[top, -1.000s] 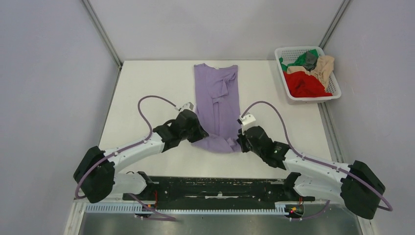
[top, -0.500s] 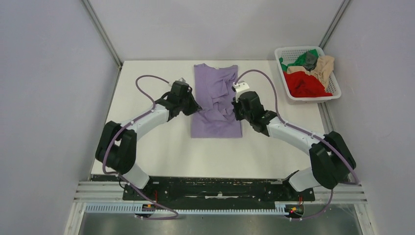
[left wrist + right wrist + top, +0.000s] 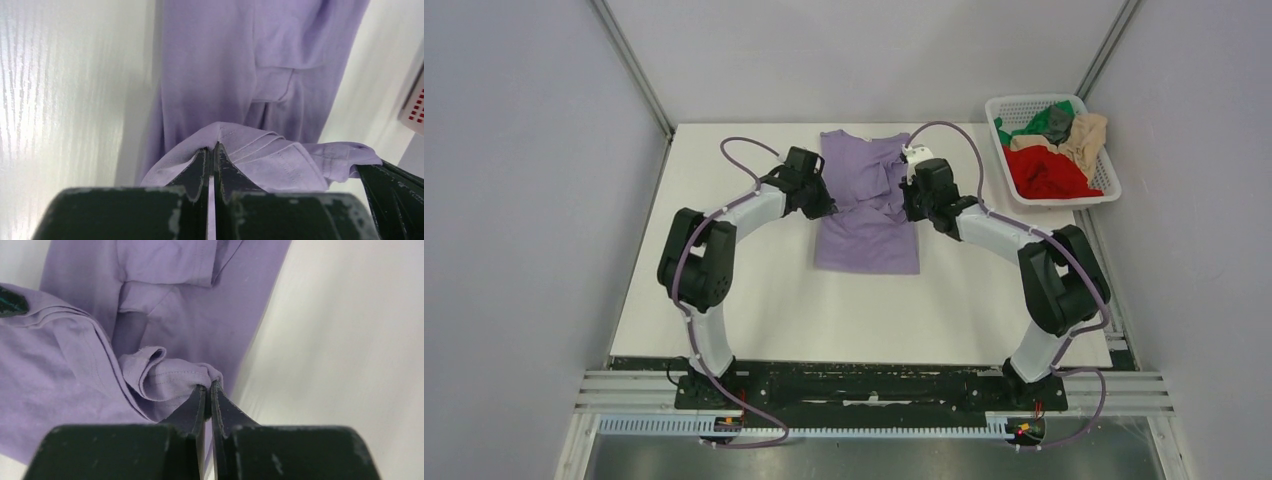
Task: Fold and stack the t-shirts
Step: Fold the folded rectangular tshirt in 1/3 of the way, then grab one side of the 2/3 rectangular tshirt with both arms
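The lavender t-shirt (image 3: 867, 210) lies lengthwise on the white table, its near half doubled over the far half, with the hem (image 3: 869, 188) bunched between my two grippers. My left gripper (image 3: 828, 208) is shut on the hem's left corner (image 3: 220, 137) at the shirt's left edge. At the right edge my right gripper (image 3: 905, 210) is shut on the other hem corner (image 3: 202, 374). In both wrist views the pinched cloth hangs just above the flat layer. Red (image 3: 1044, 172), beige (image 3: 1084, 140), green (image 3: 1056, 108) and dark grey (image 3: 1056, 122) t-shirts sit crumpled in the basket.
A white lattice basket (image 3: 1008, 178) stands at the table's back right corner. Grey walls close in the table (image 3: 754, 290) on the left, back and right. Both arms stretch far out, their purple cables arching above them.
Both grippers have carried the shirt's near hem from the table's middle toward the far end, folding the near half over the rest. The arms stretched out as they went.
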`<state>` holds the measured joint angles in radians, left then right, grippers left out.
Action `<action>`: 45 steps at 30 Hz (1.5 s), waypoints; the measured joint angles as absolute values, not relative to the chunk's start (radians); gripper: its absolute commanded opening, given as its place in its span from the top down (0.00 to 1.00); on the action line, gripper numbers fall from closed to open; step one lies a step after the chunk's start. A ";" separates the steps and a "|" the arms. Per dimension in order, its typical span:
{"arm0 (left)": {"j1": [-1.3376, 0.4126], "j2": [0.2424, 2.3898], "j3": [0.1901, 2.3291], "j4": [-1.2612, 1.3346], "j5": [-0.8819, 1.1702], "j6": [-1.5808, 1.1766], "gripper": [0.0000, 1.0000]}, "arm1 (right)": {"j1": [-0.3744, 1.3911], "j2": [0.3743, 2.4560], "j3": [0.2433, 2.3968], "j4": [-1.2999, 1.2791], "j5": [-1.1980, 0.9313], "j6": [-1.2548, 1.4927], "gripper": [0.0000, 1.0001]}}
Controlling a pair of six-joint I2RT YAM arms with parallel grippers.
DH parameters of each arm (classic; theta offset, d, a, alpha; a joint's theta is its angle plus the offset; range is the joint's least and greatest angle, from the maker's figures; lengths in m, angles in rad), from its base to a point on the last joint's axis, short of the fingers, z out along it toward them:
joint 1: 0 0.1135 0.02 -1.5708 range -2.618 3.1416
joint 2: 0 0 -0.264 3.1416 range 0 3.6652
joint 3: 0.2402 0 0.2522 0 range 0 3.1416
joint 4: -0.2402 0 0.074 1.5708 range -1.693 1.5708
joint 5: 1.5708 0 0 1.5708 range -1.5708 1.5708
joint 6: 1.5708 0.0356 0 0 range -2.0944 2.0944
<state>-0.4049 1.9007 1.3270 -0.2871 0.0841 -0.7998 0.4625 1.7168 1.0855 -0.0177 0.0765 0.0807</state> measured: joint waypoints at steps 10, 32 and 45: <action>-0.383 1.968 1.428 -0.340 0.062 -0.766 0.00 | 0.389 1.876 1.242 -0.032 0.021 0.109 0.10; -0.428 1.559 0.822 -0.278 0.115 -0.824 0.27 | 0.451 1.355 0.589 0.001 -0.109 0.249 0.24; -0.458 1.632 0.805 -0.151 0.162 -0.856 0.83 | 0.507 1.439 0.557 0.097 -0.088 0.291 0.54</action>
